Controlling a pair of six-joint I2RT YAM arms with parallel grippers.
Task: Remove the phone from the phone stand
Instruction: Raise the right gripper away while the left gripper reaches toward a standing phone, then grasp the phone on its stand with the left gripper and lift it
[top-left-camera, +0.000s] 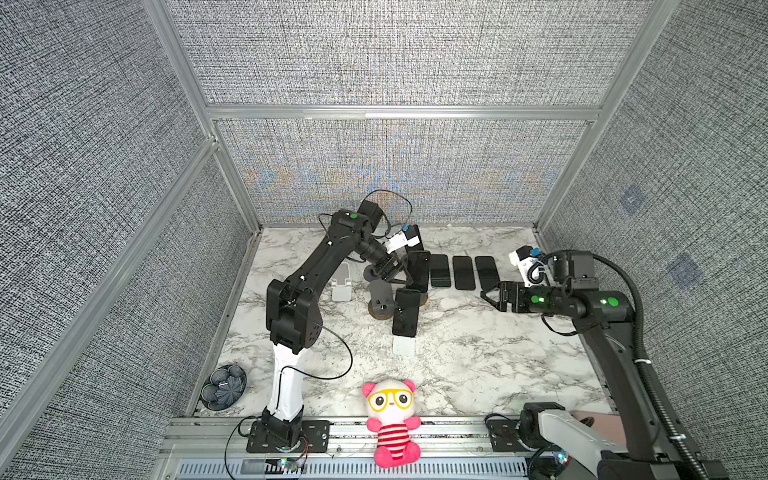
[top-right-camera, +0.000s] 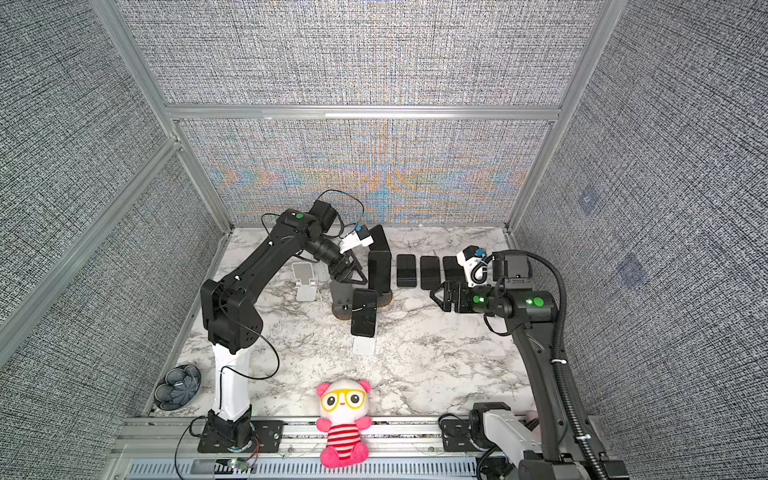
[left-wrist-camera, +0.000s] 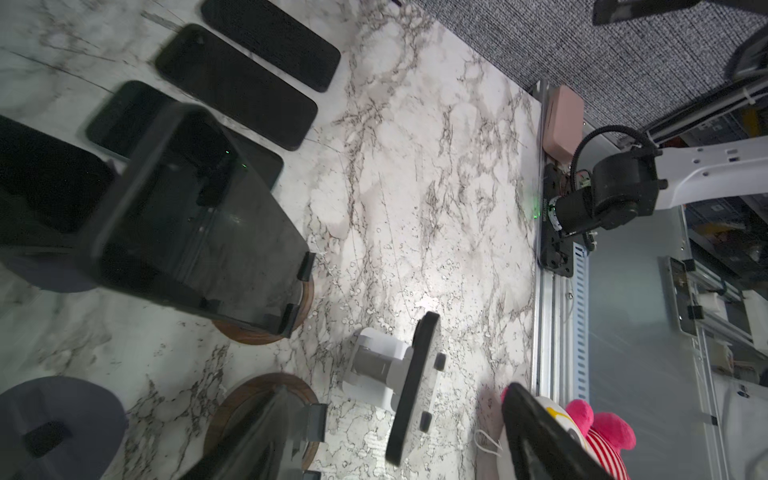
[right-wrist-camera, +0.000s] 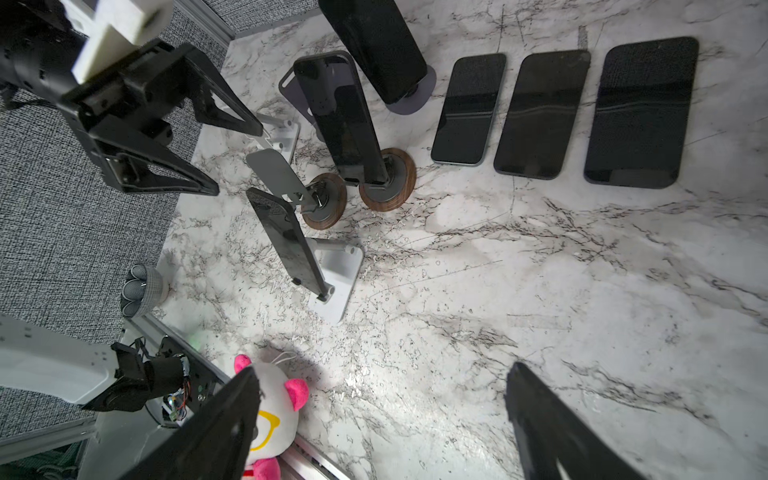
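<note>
**Open jaws beside the black slab phone (right-wrist-camera: 340, 116)**

The phone leans upright in its grey phone stand (right-wrist-camera: 388, 183) with a round wooden base, in the back half of the white marble worktop (top-left-camera: 478, 353), near mid-width. The left gripper (right-wrist-camera: 237, 160) is just beside it, fingers wide apart and holding nothing. The right gripper (top-left-camera: 487, 296), also spread and empty, hangs toward the right edge

Three phones (top-left-camera: 463, 272) lie right of the phone stands (top-left-camera: 380, 293); plush toy (top-left-camera: 392, 419) before them.
</note>
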